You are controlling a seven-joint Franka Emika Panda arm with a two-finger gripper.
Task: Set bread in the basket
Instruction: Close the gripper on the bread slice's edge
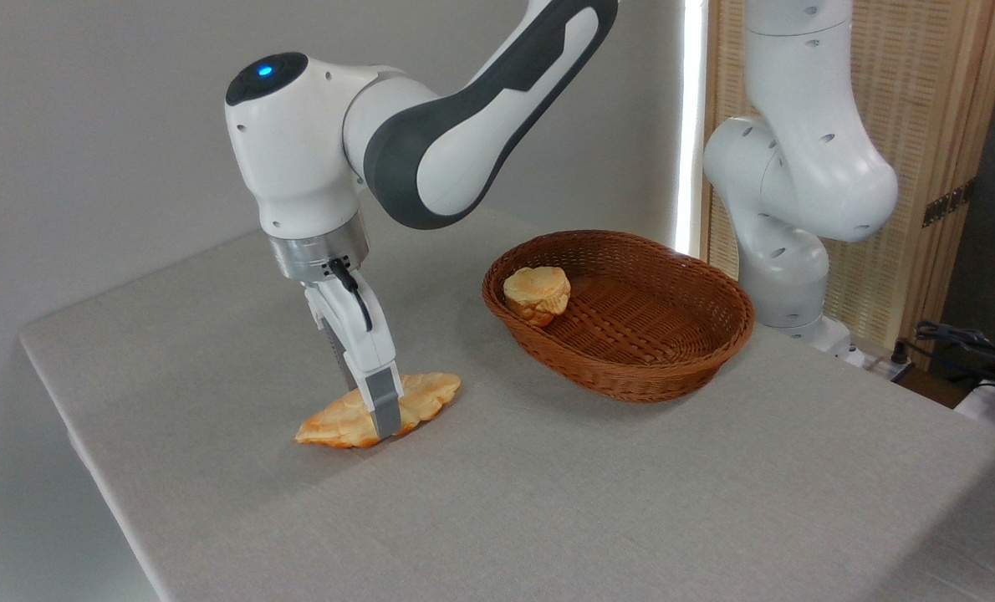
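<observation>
Bread [343,418] is a flat, leaf-shaped pastry, golden-orange, scalloped edges, ridged top, lying on the tabletop [631,485] toward its left edge, well apart from the basket [631,368]. Basket is oval brown wicker with low sloping sides, sits near the tabletop's far right edge and holds one chunky round bun [537,293] against its left wall. Gripper [380,418] is down at the bread's middle, near finger across it; can't tell whether it has clamped on.

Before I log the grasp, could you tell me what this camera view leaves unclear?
- Far finger's tip: hidden behind the bread.
- Bread's middle: covered by that finger.
- Basket near inner wall: hidden by its rim.
- Bun underside: out of sight.
</observation>
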